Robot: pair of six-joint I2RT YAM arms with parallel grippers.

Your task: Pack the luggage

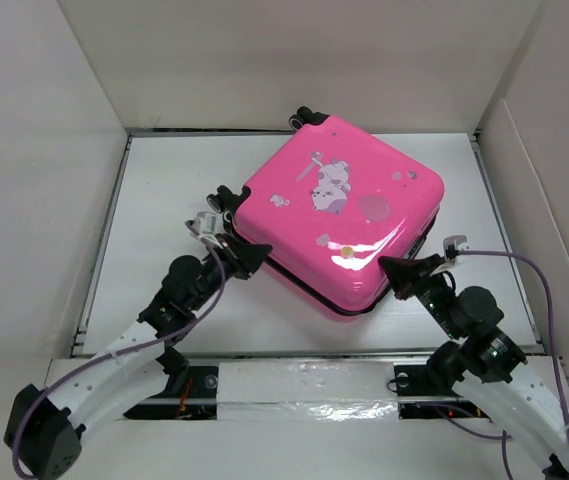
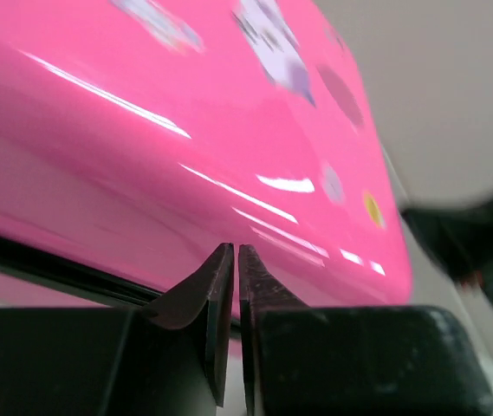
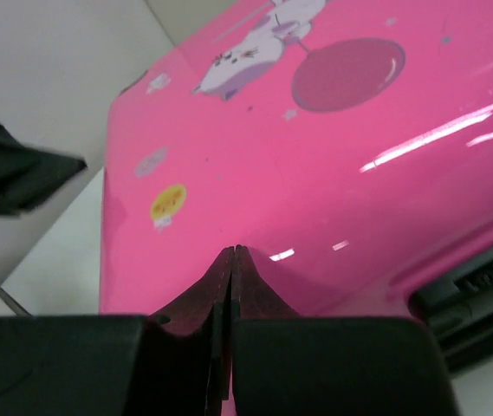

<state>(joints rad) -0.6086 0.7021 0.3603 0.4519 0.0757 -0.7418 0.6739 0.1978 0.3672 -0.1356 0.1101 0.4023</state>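
left gripper [image 1: 256, 258]: clenched on nothing, tips at the 8 o'clock side of the luggage [image 1: 339, 205].
right gripper [image 1: 386, 264]: clenched, empty, at its 5 o'clock corner.
luggage: lid down, flat on the table [image 1: 154, 200], slightly toward 1 o'clock of centre.

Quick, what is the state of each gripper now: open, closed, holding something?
Left gripper: closed, holding nothing, tips at the luggage.
Right gripper: closed, holding nothing, tips at the luggage.
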